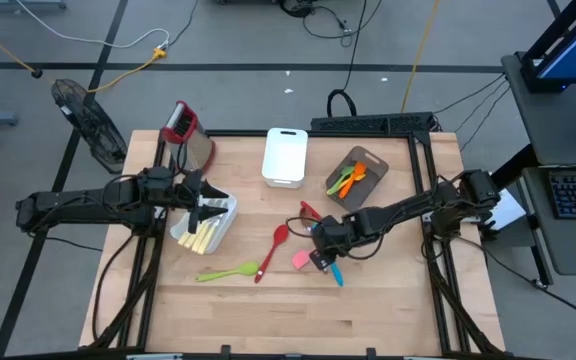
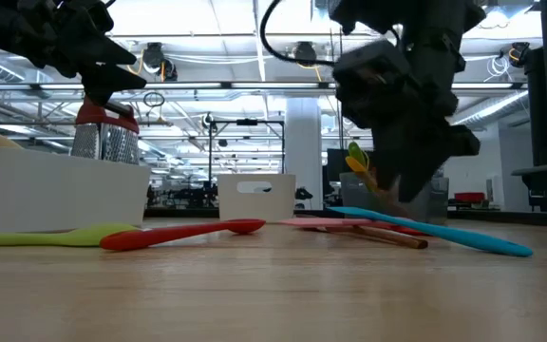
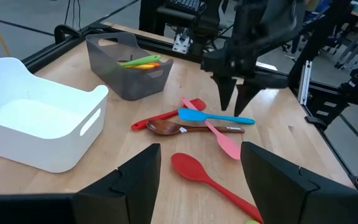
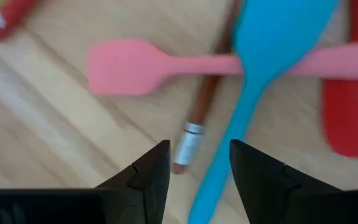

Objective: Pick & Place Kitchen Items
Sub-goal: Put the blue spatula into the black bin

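Hovering my right gripper (image 4: 194, 163), fingers apart, over blue spatula (image 4: 263, 74) crossing pink spatula (image 4: 166, 65) near table (image 1: 388, 310) centre, left gripper (image 1: 204, 208) open over white bin (image 1: 208, 232) at nine o'clock

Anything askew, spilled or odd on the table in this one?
Nothing damaged or spilled. The one untidy spot: under the open right gripper, the blue spatula, pink spatula and wooden spoon lie crossed in a pile.

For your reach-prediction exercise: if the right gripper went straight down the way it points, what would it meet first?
Probably the blue silicone spatula's handle, between the open fingers of the right gripper; the wooden spoon's brown handle lies beside it. Depth is unclear.
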You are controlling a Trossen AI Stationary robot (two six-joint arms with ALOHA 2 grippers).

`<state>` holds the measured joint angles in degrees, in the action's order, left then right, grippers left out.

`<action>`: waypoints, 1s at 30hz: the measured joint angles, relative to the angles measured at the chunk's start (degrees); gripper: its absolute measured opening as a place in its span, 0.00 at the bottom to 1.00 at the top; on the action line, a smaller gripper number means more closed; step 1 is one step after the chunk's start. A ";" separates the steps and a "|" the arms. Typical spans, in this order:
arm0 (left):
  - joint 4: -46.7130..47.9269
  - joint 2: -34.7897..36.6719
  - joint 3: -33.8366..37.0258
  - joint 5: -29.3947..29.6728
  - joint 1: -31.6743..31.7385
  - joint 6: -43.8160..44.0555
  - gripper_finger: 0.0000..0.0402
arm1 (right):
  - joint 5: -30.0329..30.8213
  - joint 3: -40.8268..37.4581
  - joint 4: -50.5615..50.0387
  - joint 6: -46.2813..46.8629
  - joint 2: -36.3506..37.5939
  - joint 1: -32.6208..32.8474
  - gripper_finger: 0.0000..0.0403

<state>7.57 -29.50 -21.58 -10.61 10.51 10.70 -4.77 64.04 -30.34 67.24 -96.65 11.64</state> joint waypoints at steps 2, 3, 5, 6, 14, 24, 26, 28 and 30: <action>0.06 0.00 0.00 0.02 0.02 -0.04 0.57 | 0.13 -0.05 -1.00 -0.02 0.05 0.07 0.39; 0.12 0.00 0.00 0.01 0.01 -0.08 0.57 | 0.34 0.02 -0.53 -0.02 -0.21 0.04 0.39; 0.14 0.00 0.00 0.02 0.02 -0.31 0.57 | 1.28 0.08 -0.83 -0.03 -0.96 0.04 0.39; 0.14 0.00 0.00 0.00 0.02 -0.54 0.57 | 1.55 -0.01 -1.55 -0.02 -1.19 0.06 0.39; 0.42 -0.04 0.00 0.02 0.02 -0.66 0.57 | 0.31 0.18 0.95 -0.48 -4.95 0.43 0.39; 0.87 -0.04 0.02 0.04 0.00 -0.49 0.57 | -0.01 0.11 2.22 0.86 -8.07 0.46 0.39; 1.05 -0.04 0.02 0.02 0.02 -0.47 0.57 | -0.02 0.03 3.32 0.90 -7.63 0.46 0.39; 1.34 -0.04 0.02 0.04 0.03 -0.50 0.57 | -0.04 -0.11 3.61 1.05 -6.71 0.48 0.39; 1.34 -0.04 0.02 0.04 0.08 -0.55 0.57 | 0.05 -0.15 3.52 1.09 -5.77 0.47 0.39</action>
<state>8.91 -29.54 -21.56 -10.57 10.59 10.15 -4.73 63.89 -26.82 68.33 -102.42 12.11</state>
